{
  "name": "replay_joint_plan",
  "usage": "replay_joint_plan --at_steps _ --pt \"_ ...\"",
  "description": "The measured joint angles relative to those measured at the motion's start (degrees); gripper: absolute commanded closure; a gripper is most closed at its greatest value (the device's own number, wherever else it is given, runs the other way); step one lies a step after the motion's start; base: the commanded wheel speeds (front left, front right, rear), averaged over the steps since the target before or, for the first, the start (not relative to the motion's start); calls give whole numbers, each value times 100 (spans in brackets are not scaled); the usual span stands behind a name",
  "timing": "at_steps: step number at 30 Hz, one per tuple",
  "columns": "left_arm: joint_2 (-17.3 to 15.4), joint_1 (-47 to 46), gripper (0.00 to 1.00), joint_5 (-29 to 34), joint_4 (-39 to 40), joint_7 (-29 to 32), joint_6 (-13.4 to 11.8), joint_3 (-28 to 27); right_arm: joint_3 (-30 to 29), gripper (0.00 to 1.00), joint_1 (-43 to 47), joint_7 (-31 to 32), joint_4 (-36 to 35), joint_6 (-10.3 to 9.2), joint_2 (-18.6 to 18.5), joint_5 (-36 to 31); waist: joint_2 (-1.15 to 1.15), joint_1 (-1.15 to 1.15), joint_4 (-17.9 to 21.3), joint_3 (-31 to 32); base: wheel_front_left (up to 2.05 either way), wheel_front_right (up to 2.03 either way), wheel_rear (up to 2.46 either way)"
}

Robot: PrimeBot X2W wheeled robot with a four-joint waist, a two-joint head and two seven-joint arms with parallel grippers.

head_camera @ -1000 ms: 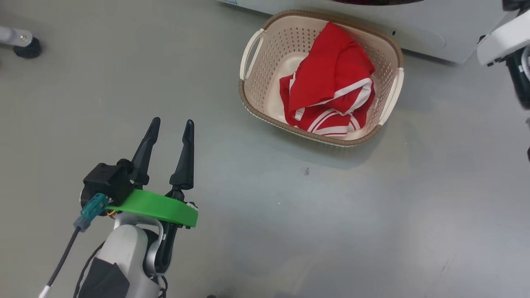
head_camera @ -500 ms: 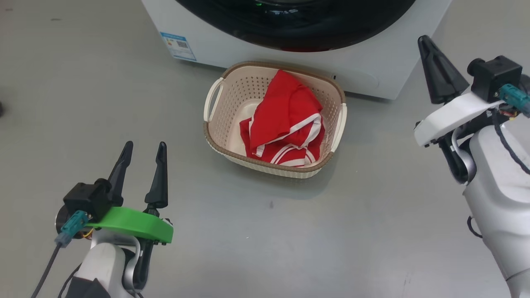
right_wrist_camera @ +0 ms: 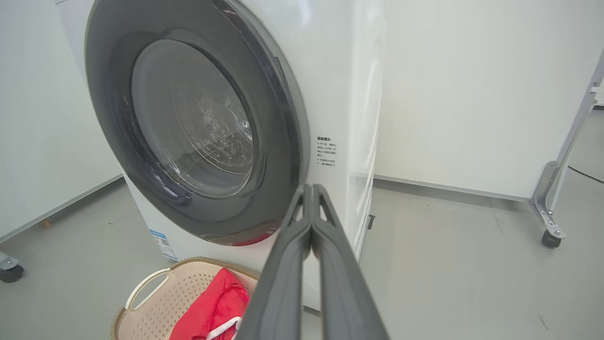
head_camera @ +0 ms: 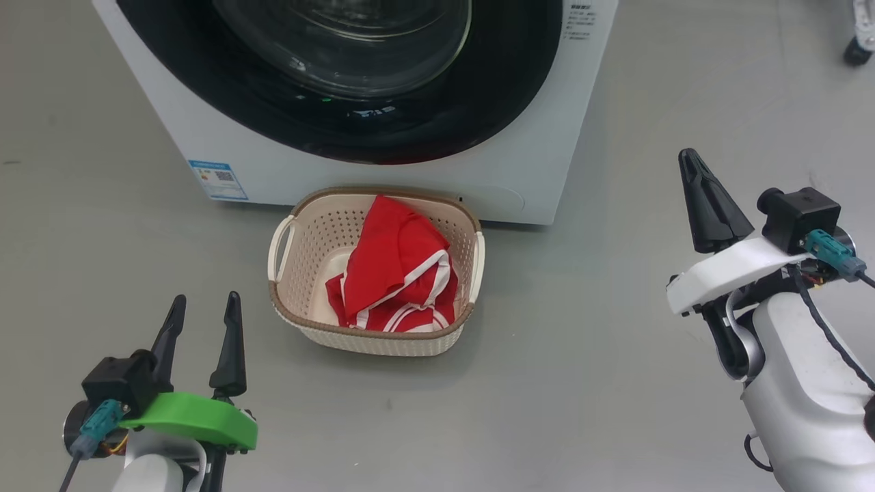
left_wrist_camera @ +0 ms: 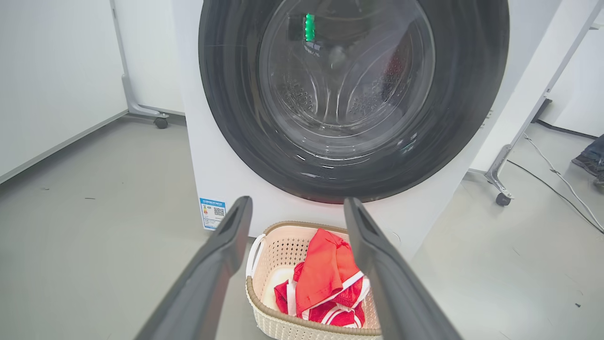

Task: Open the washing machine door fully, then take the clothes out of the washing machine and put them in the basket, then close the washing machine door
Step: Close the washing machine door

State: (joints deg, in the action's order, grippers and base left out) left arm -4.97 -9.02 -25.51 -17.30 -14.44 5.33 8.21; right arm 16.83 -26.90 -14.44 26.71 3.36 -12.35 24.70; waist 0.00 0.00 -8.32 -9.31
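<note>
The white washing machine (head_camera: 533, 137) (left_wrist_camera: 207, 165) (right_wrist_camera: 339, 94) stands ahead with its black-rimmed glass door (head_camera: 342, 75) (left_wrist_camera: 349, 89) (right_wrist_camera: 193, 132) lying flat against its front. On the floor just before it sits the cream basket (head_camera: 301, 239) (left_wrist_camera: 273, 250) (right_wrist_camera: 155, 302) holding the red clothes (head_camera: 393, 273) (left_wrist_camera: 325, 278) (right_wrist_camera: 212, 307) with white stripes. My left gripper (head_camera: 205, 307) (left_wrist_camera: 297, 208) is open and empty, low on the left and short of the basket. My right gripper (head_camera: 687, 160) (right_wrist_camera: 311, 189) is shut on nothing, out to the right of the machine.
A blue label (head_camera: 217, 179) marks the machine's lower left corner. A wheeled metal stand (left_wrist_camera: 500, 189) (right_wrist_camera: 549, 231) and a floor cable (left_wrist_camera: 557, 189) lie to the machine's right. White walls run behind and to the left. Grey floor stretches around the basket.
The head camera has tilted up, so the basket slid down and left in the picture and the machine's door came into view. The right gripper came into view. Both grippers keep their states.
</note>
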Motion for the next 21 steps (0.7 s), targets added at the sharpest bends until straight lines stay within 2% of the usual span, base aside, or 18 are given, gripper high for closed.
replay_joint_plan --at_steps 9,21 --pt "-1 231 0 43 120 0 -1 -76 -435 100 722 -1 -361 -145 142 104 0 0 484 445 0 0 0" --pt "41 563 0 98 241 0 0 -214 -670 100 1595 0 -782 -189 341 98 0 0 772 825 0 0 0"
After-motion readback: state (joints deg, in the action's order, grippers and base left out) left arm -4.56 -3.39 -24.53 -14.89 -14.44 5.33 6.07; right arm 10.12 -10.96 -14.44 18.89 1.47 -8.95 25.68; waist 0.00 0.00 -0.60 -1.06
